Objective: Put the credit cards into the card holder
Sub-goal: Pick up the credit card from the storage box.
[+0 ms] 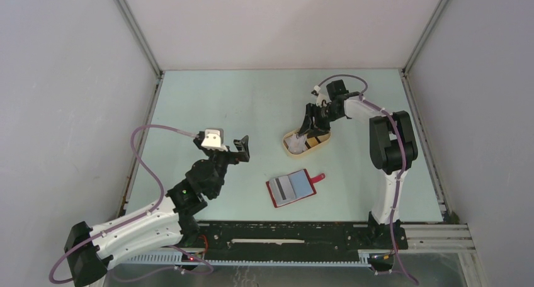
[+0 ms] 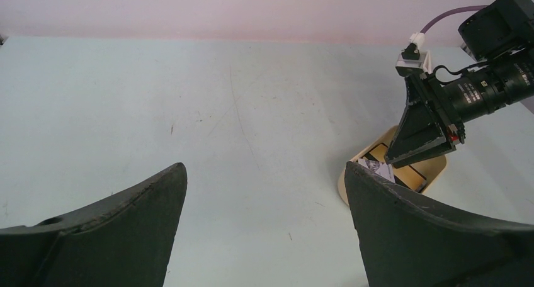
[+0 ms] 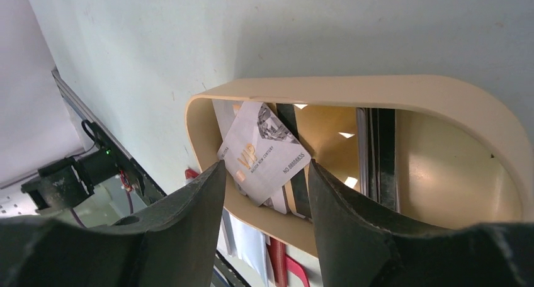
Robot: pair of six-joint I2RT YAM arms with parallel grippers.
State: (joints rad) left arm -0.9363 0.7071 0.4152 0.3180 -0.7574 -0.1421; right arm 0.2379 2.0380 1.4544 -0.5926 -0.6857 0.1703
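I am working the pickup step: my right gripper (image 1: 304,133) is reaching down into the tray (image 1: 288,151), right of centre in the overhead view. Its fingers are still part open on either side of a card (image 3: 264,150), whitish-grey with VIP lettering and tilting up against the tray's end wall. More cards (image 3: 376,150), dark-striped, are lying behind it. Next I am expecting to close on the card, lift straight up, carry it to the holder (image 1: 293,187) at lower centre, and slide it in flat. The holder is lying open, pale side up. My left gripper (image 1: 242,146) is hanging spread wide, holding nothing.
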